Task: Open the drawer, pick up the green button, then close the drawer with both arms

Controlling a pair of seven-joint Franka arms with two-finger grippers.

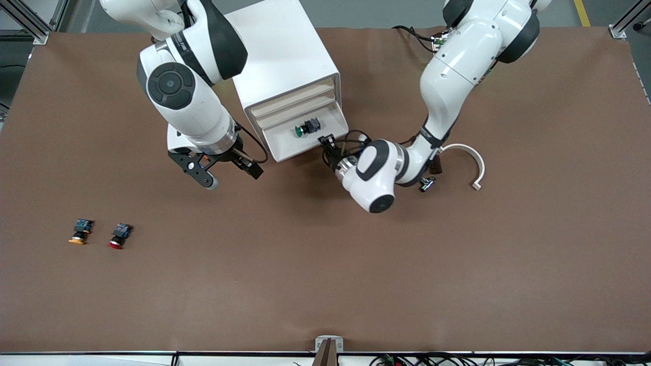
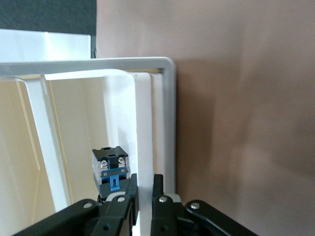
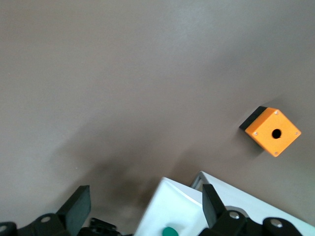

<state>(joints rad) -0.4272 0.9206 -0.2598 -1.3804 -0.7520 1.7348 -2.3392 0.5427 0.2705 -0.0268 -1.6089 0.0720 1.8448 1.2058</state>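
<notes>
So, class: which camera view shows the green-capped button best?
The front view: the whole button lies in the open drawer, green cap and body visible. The left wrist view shows only its black-and-blue body; the right wrist view catches just a green sliver of cap.

two glossy white arms here, rounded shells broken by black joint bands. the right arm (image 1: 185, 96) carries a dark grey round cap with a ringed centre on its side. the left arm (image 1: 447, 86) has a black oval patch near the wrist and thin black cables looping beside it. both end in black two-finger grippers, with small silver screws on the left gripper (image 2: 144, 194) and the right gripper (image 3: 142, 209).
</notes>
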